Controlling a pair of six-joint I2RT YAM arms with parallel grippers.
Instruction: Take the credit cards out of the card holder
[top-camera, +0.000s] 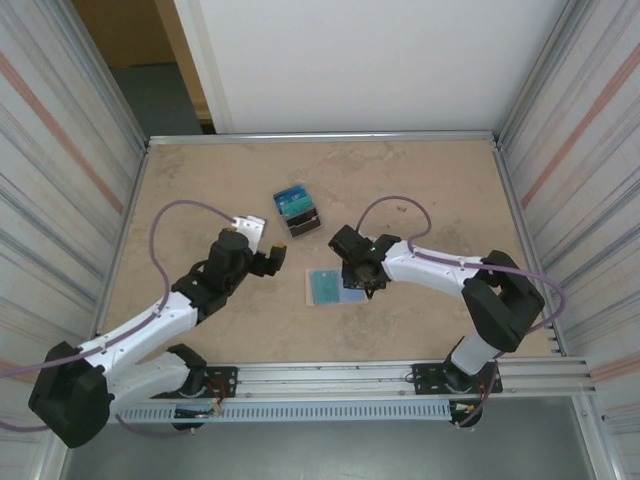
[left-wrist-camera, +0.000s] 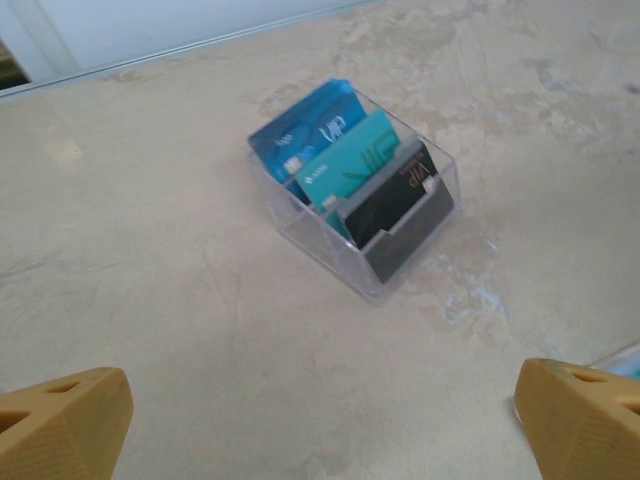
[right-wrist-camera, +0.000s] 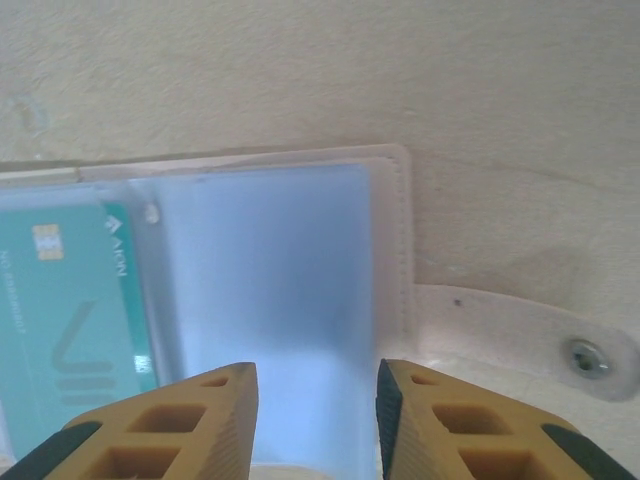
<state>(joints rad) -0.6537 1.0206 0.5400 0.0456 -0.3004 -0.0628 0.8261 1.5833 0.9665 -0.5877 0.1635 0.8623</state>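
While hanging low over the right half of the opened card holder (right-wrist-camera: 270, 280), grips nothing with the right gripper (top-camera: 367, 281), jaws parted by a narrow gap. Lies flat on the bench (top-camera: 200, 190) near the front middle, between the two arms, with a beige rim around a glossy pale-blue inside. Shows, from the right wrist, a teal credit card (right-wrist-camera: 75, 330) tucked in the left pocket, chip near the middle of its top edge, beside a pale-blue pocket under the fingertips (right-wrist-camera: 170, 425). Juts from the holder's right edge as a snap tab (right-wrist-camera: 525, 335), flat on the bench, metal stud near its end. Hovers near the holder's left side with the left gripper (top-camera: 277, 258), jaws spread wide on nothing. Faces a clear box (left-wrist-camera: 400, 255) farther back on the bench, well apart from the holder, with blue, teal and dark cards (left-wrist-camera: 345, 165) standing on edge in a row inside.
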